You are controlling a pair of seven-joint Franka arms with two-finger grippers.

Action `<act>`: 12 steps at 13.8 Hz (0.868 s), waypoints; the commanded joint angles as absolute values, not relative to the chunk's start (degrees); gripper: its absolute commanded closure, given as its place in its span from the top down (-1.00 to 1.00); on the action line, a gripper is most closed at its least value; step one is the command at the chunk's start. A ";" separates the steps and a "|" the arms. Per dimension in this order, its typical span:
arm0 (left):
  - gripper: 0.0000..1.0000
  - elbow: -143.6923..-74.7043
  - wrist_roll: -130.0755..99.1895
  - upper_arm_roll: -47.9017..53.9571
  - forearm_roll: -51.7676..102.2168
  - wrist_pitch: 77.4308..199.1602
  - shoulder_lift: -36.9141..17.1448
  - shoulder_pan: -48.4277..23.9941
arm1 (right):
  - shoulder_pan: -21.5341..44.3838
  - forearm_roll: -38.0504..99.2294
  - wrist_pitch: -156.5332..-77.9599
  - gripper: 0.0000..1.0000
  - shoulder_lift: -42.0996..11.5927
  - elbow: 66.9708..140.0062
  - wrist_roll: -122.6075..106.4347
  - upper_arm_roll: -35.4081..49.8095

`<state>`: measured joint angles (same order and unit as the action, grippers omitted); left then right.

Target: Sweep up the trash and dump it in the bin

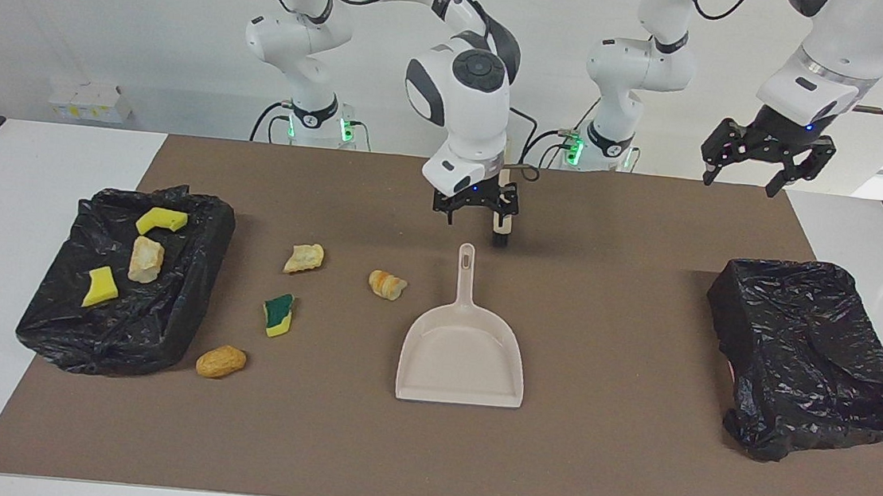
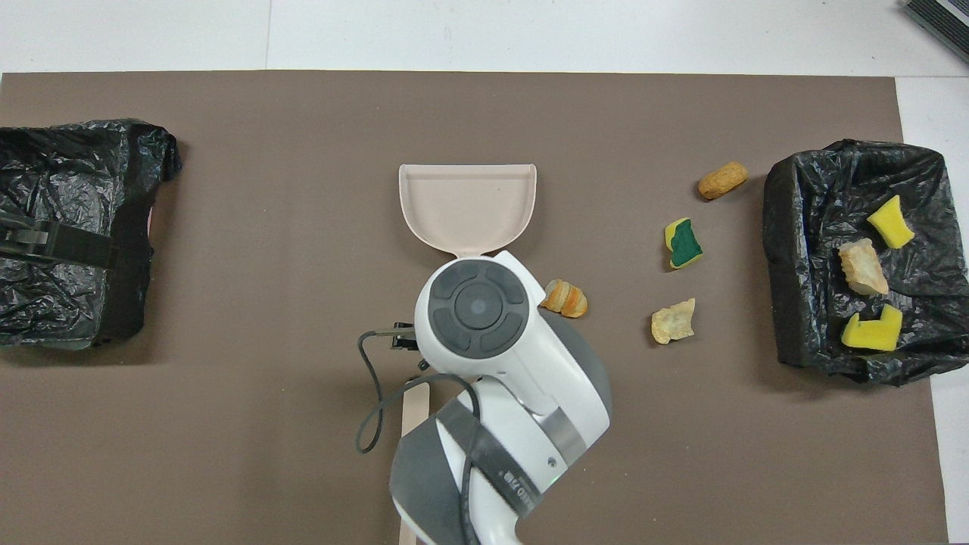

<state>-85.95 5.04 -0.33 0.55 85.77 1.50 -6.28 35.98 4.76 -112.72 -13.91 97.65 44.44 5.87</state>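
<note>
The beige dustpan (image 1: 462,354) lies flat mid-mat, its handle (image 1: 465,270) pointing at the robots. My right gripper (image 1: 479,211) hangs open and empty above the mat, over the gap between that handle and the beige-handled brush (image 1: 502,209). Several trash pieces lie loose toward the right arm's end: a striped pastry (image 1: 387,284), a tan lump (image 1: 304,258), a green-and-yellow sponge (image 1: 278,314) and an orange lump (image 1: 221,361). The black-bagged bin (image 1: 181,297) there holds two yellow sponges and a tan lump. My left gripper (image 1: 766,160) waits open, high over the left arm's end.
A second bin wrapped in a black bag (image 1: 807,360) sits at the left arm's end. The brush (image 2: 414,401) lies on the mat nearer to the robots than the dustpan (image 2: 468,204). The brown mat (image 1: 614,471) covers most of the white table.
</note>
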 commanded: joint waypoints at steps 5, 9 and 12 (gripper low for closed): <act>1.00 -87.80 5.19 0.35 1.05 84.64 3.16 -6.58 | 41.39 8.60 -114.61 1.00 -6.42 110.20 47.80 6.15; 1.00 -93.50 4.23 1.05 1.32 91.64 2.99 -13.08 | 48.41 8.79 -124.77 1.00 -6.33 117.58 58.25 6.15; 1.00 -99.55 -2.26 1.14 1.41 102.44 1.59 -19.84 | 51.67 8.79 -129.37 1.00 -6.85 121.81 63.01 6.15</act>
<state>-94.32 1.29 1.86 1.11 95.99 1.07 -16.05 50.73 7.71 -126.67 -8.16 118.12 61.07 6.24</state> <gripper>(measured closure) 0.000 0.000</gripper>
